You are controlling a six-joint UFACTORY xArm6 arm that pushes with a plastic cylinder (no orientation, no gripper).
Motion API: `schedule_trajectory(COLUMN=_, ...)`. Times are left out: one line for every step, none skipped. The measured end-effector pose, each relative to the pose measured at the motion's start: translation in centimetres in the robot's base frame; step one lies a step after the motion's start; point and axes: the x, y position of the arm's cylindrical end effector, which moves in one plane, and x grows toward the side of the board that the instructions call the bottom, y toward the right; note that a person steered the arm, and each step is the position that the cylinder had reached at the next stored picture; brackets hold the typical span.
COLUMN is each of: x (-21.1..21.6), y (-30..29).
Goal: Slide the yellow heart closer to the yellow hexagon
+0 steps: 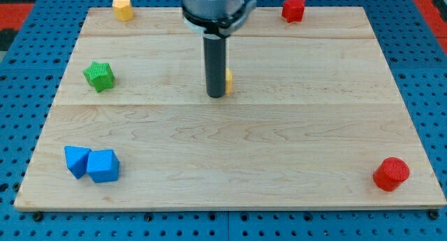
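Observation:
The yellow hexagon (123, 8) sits at the board's top edge, left of centre. The yellow heart (228, 80) is near the middle of the board, mostly hidden behind my rod; only a thin yellow sliver shows on the rod's right side. My tip (216, 96) rests on the board right against the heart, on its left and lower side. The hexagon lies far up and to the left of the tip.
A green star (99, 75) sits at the left. Two blue blocks (92, 163) touch each other at the bottom left. A red star (293, 8) is at the top right. A red cylinder (390, 174) is at the bottom right.

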Motion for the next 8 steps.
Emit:
schedule_trajectory(x=0.3, y=1.1)
schedule_trajectory(x=1.3, y=2.8)
schedule_trajectory(x=-1.7, y=4.8)
schedule_trajectory(x=-4.2, y=0.0)
schedule_trajectory(x=-5.2, y=-6.4)
schedule_trajectory(x=-8.9, y=-7.8)
schedule_trajectory(x=-12.0, y=-9.1)
schedule_trajectory(x=-15.3, y=-9.8)
